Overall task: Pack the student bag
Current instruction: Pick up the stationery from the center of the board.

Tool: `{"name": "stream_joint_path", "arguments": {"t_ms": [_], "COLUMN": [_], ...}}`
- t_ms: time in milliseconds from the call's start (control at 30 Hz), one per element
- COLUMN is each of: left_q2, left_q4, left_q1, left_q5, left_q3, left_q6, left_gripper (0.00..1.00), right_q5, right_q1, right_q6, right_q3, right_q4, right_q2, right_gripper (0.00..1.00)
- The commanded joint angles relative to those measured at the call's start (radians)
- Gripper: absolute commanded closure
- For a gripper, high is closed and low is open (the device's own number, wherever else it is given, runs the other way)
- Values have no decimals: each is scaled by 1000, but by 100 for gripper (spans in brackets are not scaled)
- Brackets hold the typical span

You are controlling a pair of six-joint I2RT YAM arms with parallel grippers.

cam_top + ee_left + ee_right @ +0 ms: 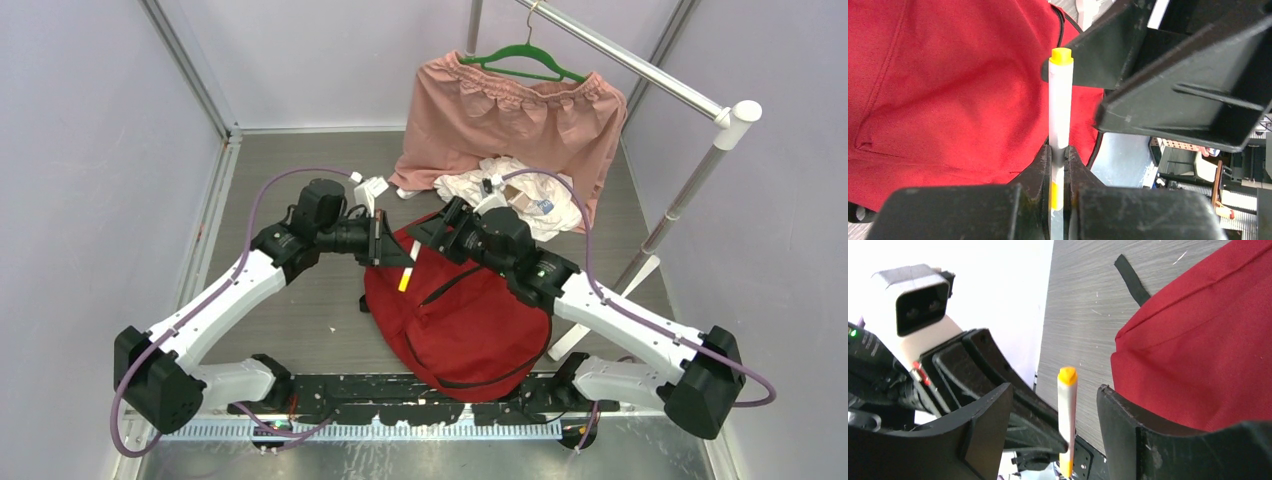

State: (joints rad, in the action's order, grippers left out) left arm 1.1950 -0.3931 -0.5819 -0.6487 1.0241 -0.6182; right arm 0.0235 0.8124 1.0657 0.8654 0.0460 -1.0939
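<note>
The dark-red student bag (455, 320) lies flat on the table between the two arms, its black zipper trim showing. My left gripper (385, 245) hovers over the bag's far-left corner, shut on a white pen with yellow ends (1060, 110). In the left wrist view the pen sticks out past the fingertips (1045, 165) over the red fabric (948, 90). My right gripper (430, 232) faces the left one and is open. In the right wrist view the pen (1066, 410) stands free in the gap between its two fingers, touching neither, with the bag (1208, 340) to the right.
A pale pink garment (510, 110) hangs on a green hanger (525, 60) from a metal rail (640, 70) at the back. A white printed cloth (520, 190) lies just behind the right gripper. A black strap (1130, 272) rests on the grey tabletop.
</note>
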Motion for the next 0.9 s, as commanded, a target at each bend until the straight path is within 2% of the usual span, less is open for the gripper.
{"name": "stream_joint_path", "arguments": {"t_ms": [0,67,200,267,300,367,400,433,467,567,633,700,767,867], "left_q2": [-14,-15,-17,-16,-13,-8,-5,-3,0,8,19,41,69,150], "left_q4": [65,66,50,50,50,49,39,10,-32,-114,-119,-98,-104,-240], "left_q1": [-13,-17,-20,-22,-23,-23,-24,-23,-23,-23,-24,-36,-99,-256], "left_q5": [-51,-63,-74,-78,-81,-92,-95,-88,-67,-10,13,3,27,184], "left_q3": [38,44,49,48,50,51,55,65,80,120,125,125,145,255], "left_q6": [3,4,19,22,23,31,49,79,110,168,185,191,246,371], "left_gripper": [100,100,100,100,93,59,40,28,24,27,33,34,27,19], "right_q5": [47,42,42,76,98,165,194,221,248,318,331,301,247,206], "right_q1": [5,6,5,4,5,2,-3,-10,-14,-23,-24,-25,-25,-24], "right_q6": [19,19,31,25,16,0,-7,-14,-20,-26,6,61,113,164], "right_q3": [37,51,38,25,21,8,-7,-30,-49,-119,-167,-224,-277,-323], "right_q4": [-106,-105,-111,-83,-59,30,68,105,161,298,367,394,379,374], "right_q2": [-54,-87,-83,-44,-16,50,92,133,183,335,421,491,524,545], "right_gripper": [37,49,86,98,99,99,99,99,99,99,99,99,99,99]}}
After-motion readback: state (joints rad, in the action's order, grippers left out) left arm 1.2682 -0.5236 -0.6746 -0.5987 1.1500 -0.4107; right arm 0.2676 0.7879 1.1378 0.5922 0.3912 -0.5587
